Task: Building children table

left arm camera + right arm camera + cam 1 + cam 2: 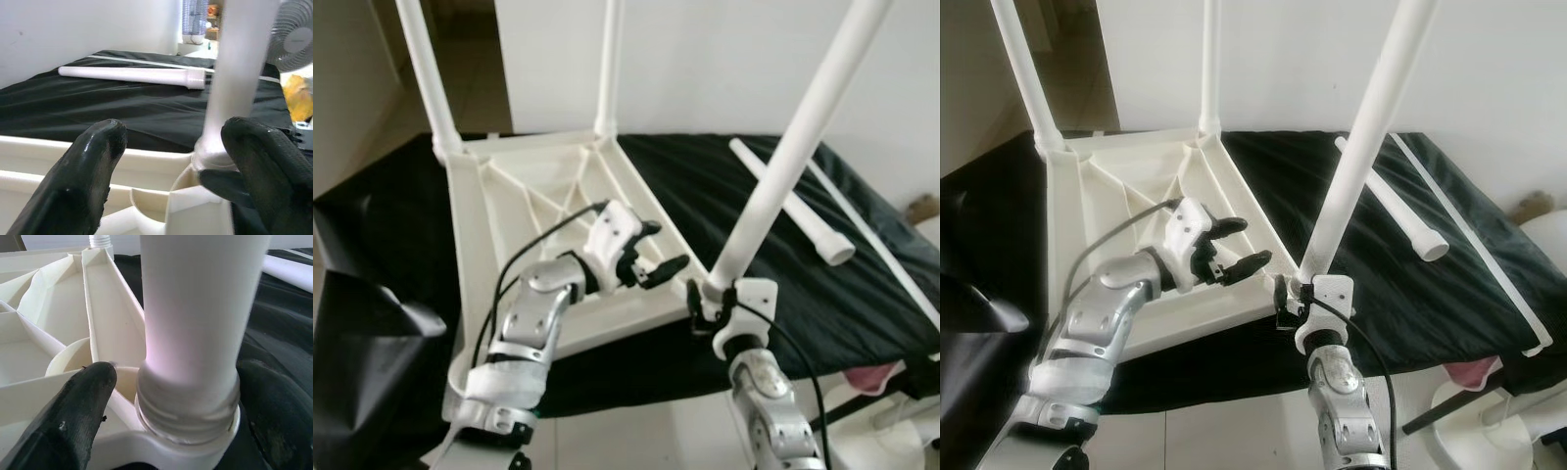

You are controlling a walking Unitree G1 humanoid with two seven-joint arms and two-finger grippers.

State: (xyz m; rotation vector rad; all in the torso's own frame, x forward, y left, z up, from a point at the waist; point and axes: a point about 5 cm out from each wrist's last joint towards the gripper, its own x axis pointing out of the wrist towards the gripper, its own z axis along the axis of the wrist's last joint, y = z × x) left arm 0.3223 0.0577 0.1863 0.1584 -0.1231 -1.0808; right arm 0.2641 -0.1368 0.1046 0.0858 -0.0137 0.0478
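A white plastic table (pixel 475 225) lies upside down on a black cloth. Its ribbed underside faces up. Two legs stand at the far corners (pixel 429 73) (pixel 610 64). A third leg (pixel 793 147) rises from the near right corner socket (pixel 186 431). My right gripper (pixel 710 299) stands open at that leg's base, one finger (pixel 73 416) on either side; the near finger is a little clear of the threaded collar. My left gripper (pixel 666 247) hovers open over the table's near rim, just left of that corner, holding nothing. A fourth leg (pixel 788 201) lies loose on the cloth to the right.
A thin white strip (pixel 871 235) lies along the cloth's right side beyond the loose leg. Loose folds of the black cloth hang at the left. White and pink objects (pixel 891 431) stand on the floor at lower right. A fan (pixel 293 34) stands beyond the cloth.
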